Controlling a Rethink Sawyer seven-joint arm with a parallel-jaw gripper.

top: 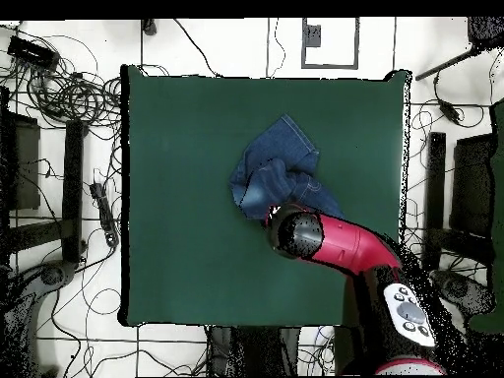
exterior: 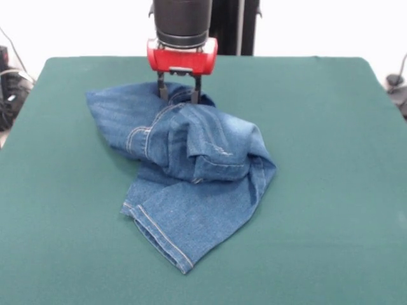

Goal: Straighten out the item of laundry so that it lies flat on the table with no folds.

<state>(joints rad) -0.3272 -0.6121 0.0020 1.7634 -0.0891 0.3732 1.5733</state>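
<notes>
We see the jeans point(exterior: 191, 184) bunched mid-table point(exterior: 331, 241), long axis running from upper left of the front frame down to a hem at lower centre. The gripper point(exterior: 179, 95) stands at their top edge, fingers open at the denim.

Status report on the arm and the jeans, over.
Gripper down at jeans' far edge, fingers straddling a fold, grip unconfirmed. Jeans crumpled mid-table, one leg spread forward. Nothing in the way.
</notes>
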